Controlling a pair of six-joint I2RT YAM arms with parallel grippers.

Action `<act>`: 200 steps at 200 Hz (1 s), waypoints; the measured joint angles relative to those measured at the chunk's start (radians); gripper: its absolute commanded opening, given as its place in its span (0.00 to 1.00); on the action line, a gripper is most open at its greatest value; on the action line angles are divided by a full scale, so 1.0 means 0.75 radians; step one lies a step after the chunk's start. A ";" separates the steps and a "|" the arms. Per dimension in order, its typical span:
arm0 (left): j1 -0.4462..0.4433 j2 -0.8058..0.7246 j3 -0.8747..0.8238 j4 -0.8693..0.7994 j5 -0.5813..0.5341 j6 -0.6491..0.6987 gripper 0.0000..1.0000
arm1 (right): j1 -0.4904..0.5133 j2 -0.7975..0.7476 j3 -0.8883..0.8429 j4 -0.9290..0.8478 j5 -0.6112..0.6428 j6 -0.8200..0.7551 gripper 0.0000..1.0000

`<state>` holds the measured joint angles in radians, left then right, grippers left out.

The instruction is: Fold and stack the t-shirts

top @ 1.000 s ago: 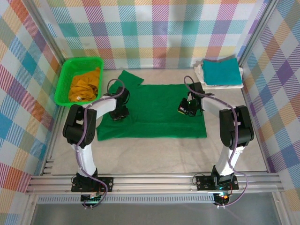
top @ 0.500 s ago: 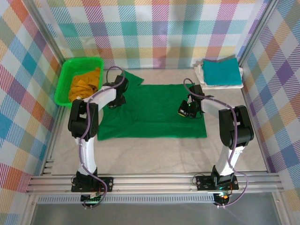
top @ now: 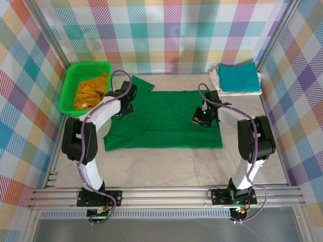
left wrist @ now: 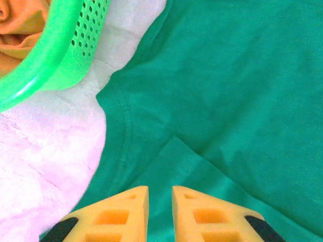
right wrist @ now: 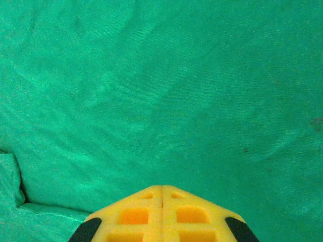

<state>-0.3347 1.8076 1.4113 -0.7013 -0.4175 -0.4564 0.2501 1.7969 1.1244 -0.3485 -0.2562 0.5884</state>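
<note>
**Pinching a limp shirt by seam and hem**

Find the dark green shirt (top: 166, 121) spread flat mid-table, one sleeve (top: 140, 83) reaching out beside the basket (top: 69, 88). Expect light, soft, floppy cloth, likely to sag, crease and drag when lifted. Best taken at a doubled edge such as a sleeve hem, shoulder seam or bottom corner. See the left claw (left wrist: 160, 190) over the sleeve seam, parted by a slit, holding nothing. See the right claw (right wrist: 162, 187) clenched over the shirt's right side, no cloth visibly caught. Note the yellow shirt (top: 90, 95) in the basket, and the teal shirt (top: 238, 76) folded atop the white shirt (top: 215, 78) at the far right.

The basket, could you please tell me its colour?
The basket is bright green, seen best in the top external view.
</note>
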 measured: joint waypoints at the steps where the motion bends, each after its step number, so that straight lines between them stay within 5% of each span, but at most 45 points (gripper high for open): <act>1: -0.002 -0.004 -0.004 0.001 0.003 -0.002 0.17 | 0.000 0.000 0.000 0.000 0.000 0.000 0.00; 47: -0.010 0.080 -0.093 0.044 0.054 -0.035 0.03 | 0.000 0.000 0.000 0.002 -0.013 -0.003 0.00; 200: 0.120 0.374 0.246 0.032 0.006 0.036 0.05 | 0.000 -0.017 -0.026 0.015 -0.019 -0.008 0.00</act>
<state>-0.2447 2.0880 1.5959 -0.6777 -0.4133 -0.4294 0.2501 1.7844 1.1049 -0.3370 -0.2703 0.5823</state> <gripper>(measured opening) 0.049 0.057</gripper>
